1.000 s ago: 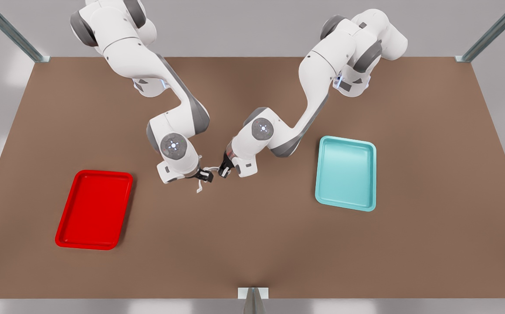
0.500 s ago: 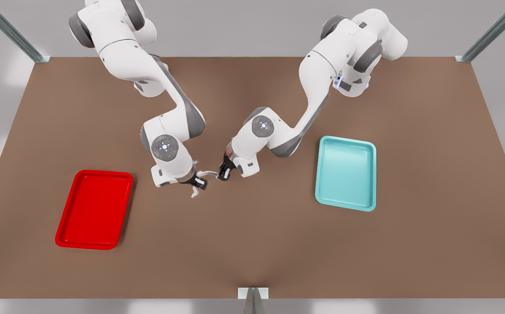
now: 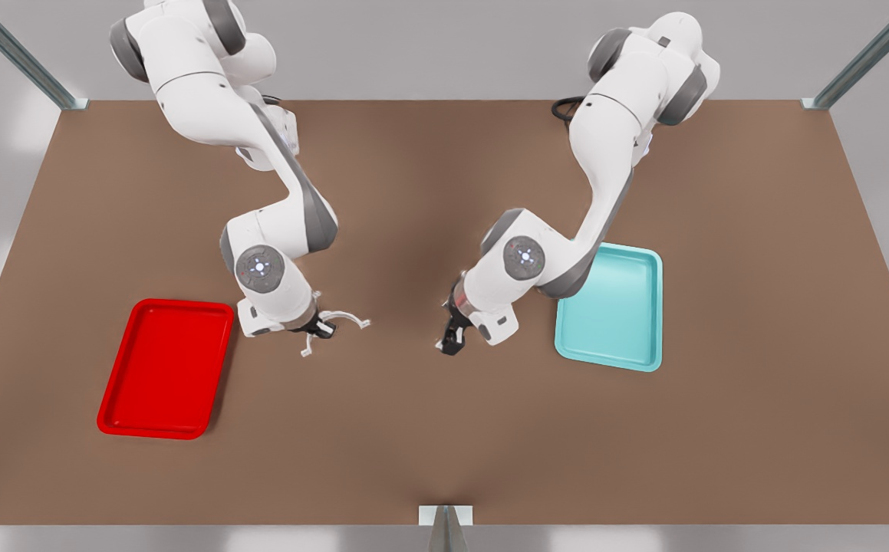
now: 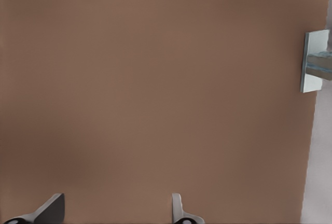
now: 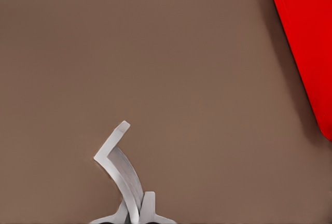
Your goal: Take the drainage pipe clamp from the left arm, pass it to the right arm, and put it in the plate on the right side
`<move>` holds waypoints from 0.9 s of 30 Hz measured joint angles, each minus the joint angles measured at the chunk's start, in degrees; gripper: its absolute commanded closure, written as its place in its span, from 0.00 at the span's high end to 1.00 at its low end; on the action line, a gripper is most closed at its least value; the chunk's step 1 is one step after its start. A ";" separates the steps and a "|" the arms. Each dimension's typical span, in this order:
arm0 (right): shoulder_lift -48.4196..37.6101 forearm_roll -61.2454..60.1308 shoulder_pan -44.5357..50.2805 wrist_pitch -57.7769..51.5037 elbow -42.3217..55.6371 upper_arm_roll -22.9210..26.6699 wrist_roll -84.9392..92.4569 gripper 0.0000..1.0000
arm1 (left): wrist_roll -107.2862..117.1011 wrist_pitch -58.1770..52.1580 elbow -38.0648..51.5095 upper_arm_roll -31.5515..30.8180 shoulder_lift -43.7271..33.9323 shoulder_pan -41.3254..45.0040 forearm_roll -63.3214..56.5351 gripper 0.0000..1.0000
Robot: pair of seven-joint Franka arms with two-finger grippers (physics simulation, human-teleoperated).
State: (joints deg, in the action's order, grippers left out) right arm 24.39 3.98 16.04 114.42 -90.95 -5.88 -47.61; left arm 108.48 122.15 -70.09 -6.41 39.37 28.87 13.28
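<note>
**benchrat:** So who had the drainage pipe clamp (image 3: pixel 344 313) at that point? Two arms, couldn't tell

**simtinkerer:** The right gripper (image 3: pixel 320 328), the one on the front view's left. Its fingers (image 5: pixel 148 203) were pinched on the strap around the middle of the arch, so a foot tab stuck out on each side. I reckon gripping the middle made sense, since it left the rest free to drop flat into the plate (image 3: pixel 183 304), which sat just beside that arm

**benchrat:** And the other one?

**simtinkerer:** The left gripper (image 3: pixel 452 341) hung over bare table (image 3: pixel 444 429) with its jaws spread and nothing between them, near the table's middle, a short gap from the clamp. Looked like it was waiting, job done

**benchrat:** Which way was the clamp lying?

**simtinkerer:** Long axis, foot to foot, ran slantwise in the front view, from near-left to far-right, the far foot aiming at the table's middle and away from the plate. Whether it touched the table I couldn't tell, though I'd guess it was held above it
</note>
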 measured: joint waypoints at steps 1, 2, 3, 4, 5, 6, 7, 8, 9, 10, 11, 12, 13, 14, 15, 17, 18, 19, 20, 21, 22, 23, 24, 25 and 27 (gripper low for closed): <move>-0.17 0.01 -2.45 -0.24 -0.27 -0.02 1.04 0.21 | -2.33 -3.20 0.00 0.23 -0.84 -3.50 -0.21 1.00; -0.32 -0.04 -5.51 -0.50 -0.84 -0.25 2.32 0.21 | -5.32 -6.70 0.01 0.53 -1.76 -7.55 -1.54 1.00; -0.27 -0.08 -9.33 -0.71 -1.36 -1.26 3.81 0.21 | -8.81 -9.87 0.00 0.70 -2.88 -11.83 -2.82 1.00; 0.00 -0.12 -13.40 -0.80 -1.99 -2.35 5.54 0.21 | -12.63 -12.79 0.01 0.82 -4.31 -15.96 -4.19 1.00; 0.49 -0.48 -16.90 -0.85 -2.41 -2.95 7.44 0.21 | -16.68 -15.55 0.00 0.90 -6.18 -19.43 -5.82 1.00; 1.08 -0.98 -19.60 -0.89 -2.76 -3.24 9.39 0.21 | -20.91 -18.24 0.00 0.99 -8.42 -22.40 -7.26 1.00; 1.93 -1.37 -22.08 -0.75 -3.12 -3.41 11.47 0.21 | -25.26 -20.87 0.01 1.03 -10.95 -25.23 -8.40 1.00; 3.06 -1.66 -24.65 -0.33 -3.57 -3.51 13.69 0.21 | -29.56 -23.10 -1.07 1.12 -14.10 -27.62 -9.20 1.00; 4.51 -1.87 -27.12 0.31 -3.97 -3.55 15.99 0.21 | -33.74 -24.55 -5.14 1.34 -19.19 -28.68 -9.87 1.00; 6.00 -2.03 -29.20 1.04 -4.16 -3.56 18.29 0.21 | -37.76 -25.51 -8.94 1.89 -23.47 -28.81 -10.36 1.00; 7.41 -2.15 -30.92 1.82 -4.25 -3.56 20.57 0.21 | -41.58 -26.37 -10.32 2.21 -25.25 -28.94 -10.76 1.00; 8.71 -2.25 -32.84 2.64 -4.20 -3.58 22.91 0.21 | -45.18 -27.10 -10.51 2.38 -25.65 -29.06 -11.11 1.00; 9.70 -2.32 -34.49 3.49 -4.08 -3.58 25.23 0.21 | -48.59 -27.66 -10.60 2.43 -25.12 -29.11 -11.53 1.00; 10.43 -2.38 -35.66 4.24 -3.90 -3.58 27.49 0.21 | -51.82 -28.07 -10.50 2.45 -24.02 -29.09 -11.87 1.00; 11.01 -2.43 -36.56 4.88 -3.54 -3.59 29.78 0.21 | -54.87 -28.41 -9.91 2.50 -22.71 -29.18 -12.11 1.00; 11.70 -2.35 -37.60 5.78 -3.22 -3.49 34.07 0.97 | -60.49 -28.96 -9.21 2.54 -21.62 -29.35 -12.39 1.00; 11.92 -2.04 -38.00 6.05 -3.17 -3.46 35.88 1.00 | -63.08 -29.16 -9.09 2.55 -21.37 -29.41 -12.47 1.00; 12.04 -1.38 -38.18 6.21 -3.11 -3.45 37.36 1.00 | -65.53 -29.33 -9.02 2.55 -21.14 -29.44 -12.55 1.00; 12.05 -0.36 -38.09 6.27 -2.92 -3.51 38.43 1.00 | -67.85 -29.47 -8.99 2.56 -21.00 -29.44 -12.61 1.00; 11.61 0.26 -37.69 5.93 -1.96 -3.74 39.50 1.00 | -70.04 -29.59 -8.97 2.56 -20.92 -29.42 -12.64 1.00; 11.09 0.62 -37.25 4.60 1.16 -4.79 40.50 1.00 | -72.11 -29.69 -8.97 2.56 -20.89 -29.41 -12.67 1.00; 9.69 1.59 -36.40 2.64 5.16 -6.49 41.35 1.00 | -74.07 -29.78 -8.96 2.56 -20.84 -29.40 -12.69 1.00; 7.11 2.46 -35.64 0.70 7.68 -8.84 41.95 1.00 | -75.93 -29.86 -8.96 2.56 -20.91 -29.41 -12.71 1.00; 3.82 3.29 -35.07 -1.32 9.29 -11.69 42.27 1.00 | -77.69 -29.92 -8.71 2.53 -21.08 -29.42 -12.75 1.00; -3.83 4.70 -32.68 -5.88 13.20 -14.03 42.78 1.00 | -80.91 -30.04 -7.64 2.41 -21.30 -29.17 -12.81 1.00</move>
State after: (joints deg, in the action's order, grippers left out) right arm 20.57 8.67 -16.64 108.54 -77.75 -19.92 -4.83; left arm 27.57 92.11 -77.72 -4.00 18.07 -0.30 0.47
